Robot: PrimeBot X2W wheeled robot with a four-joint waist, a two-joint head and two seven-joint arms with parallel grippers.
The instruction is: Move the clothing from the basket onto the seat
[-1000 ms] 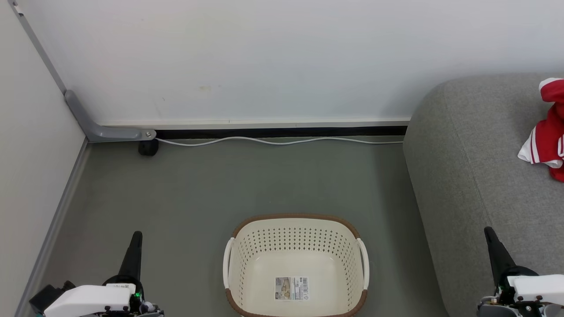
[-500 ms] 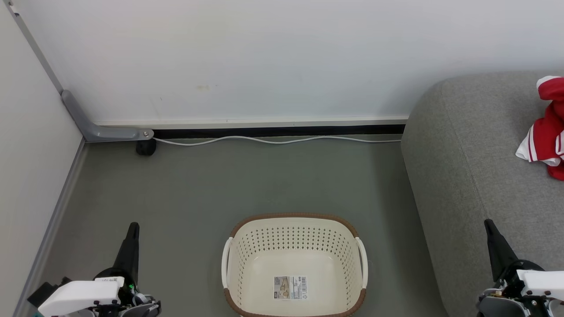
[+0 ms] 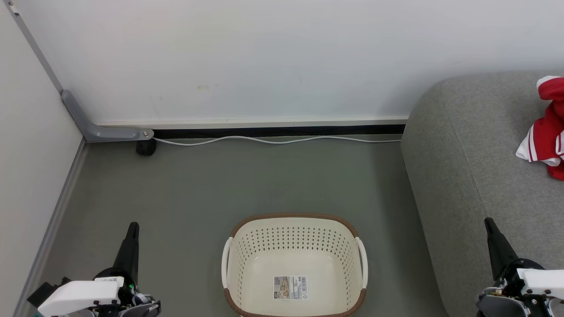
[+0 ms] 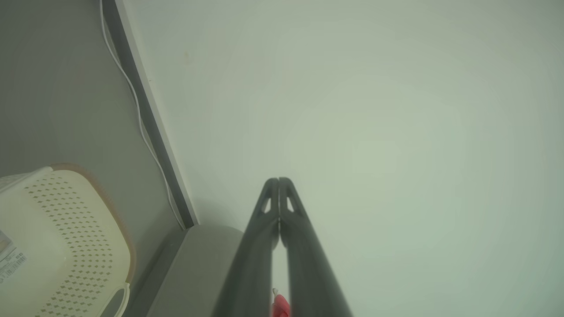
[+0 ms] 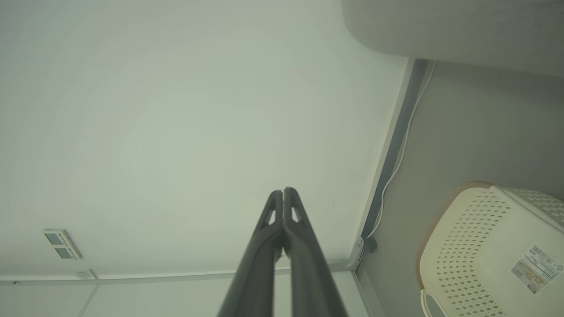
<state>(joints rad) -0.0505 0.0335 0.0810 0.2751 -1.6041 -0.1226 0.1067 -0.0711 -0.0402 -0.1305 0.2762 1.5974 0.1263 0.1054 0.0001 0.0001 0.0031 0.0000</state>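
My left gripper and right gripper each have their fingers pressed together with nothing between them. They sit low, one on either side of the basket and well apart from it. The basket stands on the floor, with only its label on the bottom. The clothing lies on the seat as a red and white heap. The right edge of my head view cuts it off, so I cannot tell whether both pieces are there. I judge the moving done and the check the only step left. To do it well I would turn my head right to see the whole heap and make sure nothing hangs off the cushion — arms held away from the basket rim.
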